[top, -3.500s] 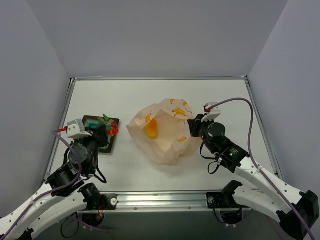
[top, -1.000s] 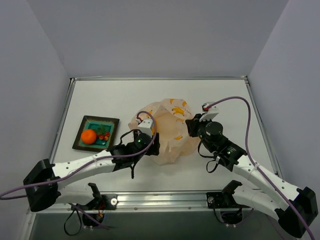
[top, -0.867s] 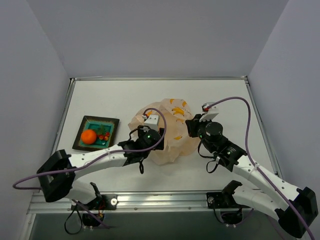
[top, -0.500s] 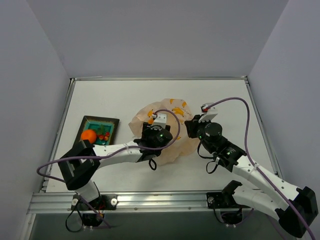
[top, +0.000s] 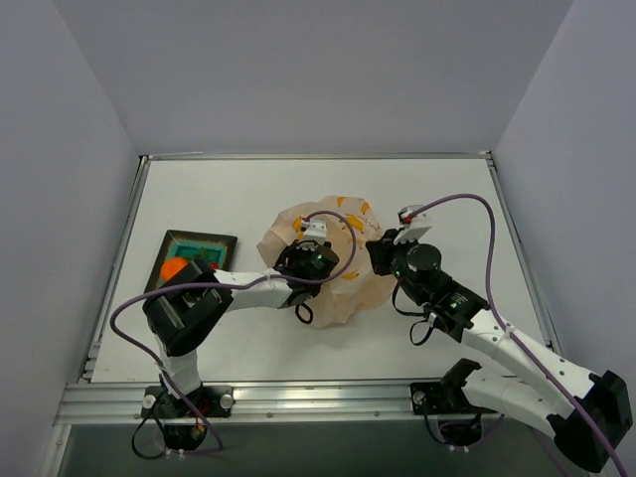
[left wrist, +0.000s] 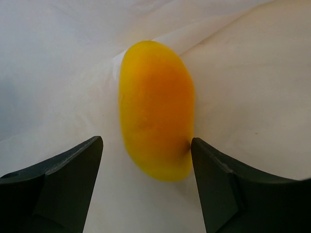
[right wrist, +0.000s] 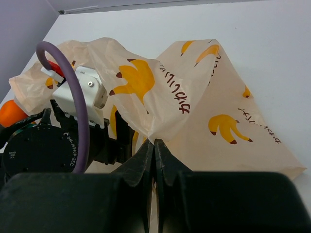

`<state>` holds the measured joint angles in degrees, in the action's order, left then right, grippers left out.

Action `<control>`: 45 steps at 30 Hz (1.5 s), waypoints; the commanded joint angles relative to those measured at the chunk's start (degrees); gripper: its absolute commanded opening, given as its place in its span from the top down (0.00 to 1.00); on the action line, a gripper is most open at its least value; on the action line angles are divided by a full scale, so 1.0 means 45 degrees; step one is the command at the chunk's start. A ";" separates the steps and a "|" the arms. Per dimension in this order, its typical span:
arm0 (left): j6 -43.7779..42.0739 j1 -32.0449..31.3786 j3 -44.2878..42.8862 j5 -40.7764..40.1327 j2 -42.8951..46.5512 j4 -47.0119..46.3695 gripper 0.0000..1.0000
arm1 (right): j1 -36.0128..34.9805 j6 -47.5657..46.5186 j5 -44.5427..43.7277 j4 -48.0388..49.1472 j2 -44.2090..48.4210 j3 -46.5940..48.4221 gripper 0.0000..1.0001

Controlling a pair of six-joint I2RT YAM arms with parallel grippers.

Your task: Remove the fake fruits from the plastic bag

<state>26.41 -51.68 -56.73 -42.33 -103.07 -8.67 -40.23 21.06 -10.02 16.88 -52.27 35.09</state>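
Observation:
The peach plastic bag (top: 343, 288) with banana prints lies mid-table. My left gripper (top: 316, 250) reaches into its mouth. In the left wrist view that gripper (left wrist: 146, 141) is open, and a yellow lemon-like fake fruit (left wrist: 155, 121) lies on the bag's pale inside, its near end between the fingertips (left wrist: 80, 160) and close to the right one. My right gripper (right wrist: 154, 141) is shut on a fold of the plastic bag (right wrist: 209, 107) and holds its edge up. A round orange fake fruit (top: 175, 266) sits in the teal dish (top: 189, 242).
The teal dish stands at the left, partly covered by my left arm's elbow (top: 189, 303). A purple cable (right wrist: 73, 97) loops over the left wrist close to my right gripper. Grey walls enclose the table (top: 219, 189) on three sides.
My left arm has swung right from beside the dish and pushed into the bag's mouth, its jaws opening wider. My right gripper has stayed shut on the bag's edge.

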 commanded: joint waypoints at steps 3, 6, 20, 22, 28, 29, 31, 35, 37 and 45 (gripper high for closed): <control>-0.0342 0.0371 -0.0674 0.0167 -0.0356 -0.0808 0.28 | -0.0123 -0.0012 0.0079 0.0389 0.0151 -0.0181 1.00; -0.0381 0.0507 -0.0694 0.0499 -0.0669 -0.1043 0.28 | -0.0182 -0.0012 0.0137 0.0408 0.0151 -0.0142 1.00; -0.0381 0.0509 0.0086 0.0500 0.0206 -0.1414 0.50 | -0.0182 -0.0304 -0.0019 0.0291 -0.0083 0.0190 1.00; -0.0382 0.0333 0.0476 0.0577 0.1006 -0.1239 0.51 | -0.0182 -0.0363 -0.0175 0.0213 -0.0083 0.0268 1.00; -0.0343 -0.0292 0.2191 0.2274 0.4051 -0.1160 0.52 | -0.0162 -0.0480 -0.0507 0.0154 -0.0025 0.0424 1.00; -0.0226 -0.0351 0.2428 0.2760 0.4481 -0.1063 0.52 | -0.0162 -0.0481 -0.0565 0.0173 -0.0006 0.0425 1.00; -0.0128 -0.0468 0.3168 0.3193 0.5965 -0.0771 0.52 | -0.0123 -0.0519 -0.0702 0.0173 -0.0025 0.0425 1.00; 0.0086 -0.0702 0.4554 0.3956 0.8757 -0.0400 0.53 | -0.0026 -0.0559 -0.0975 0.0174 -0.0142 0.0308 1.00; 0.0301 -0.0722 0.4929 0.4015 1.0612 0.0377 0.53 | 0.0033 -0.0520 -0.1015 0.0174 -0.0200 0.0230 1.00; 0.2292 -0.0644 0.4426 0.0564 1.6022 0.6646 0.55 | 0.0228 -0.0520 -0.1113 0.0076 0.0190 0.0151 1.00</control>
<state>31.16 -54.78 -32.23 -30.37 -36.10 6.07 -39.70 19.27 -13.28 16.36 -52.71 34.76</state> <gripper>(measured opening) 0.596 0.001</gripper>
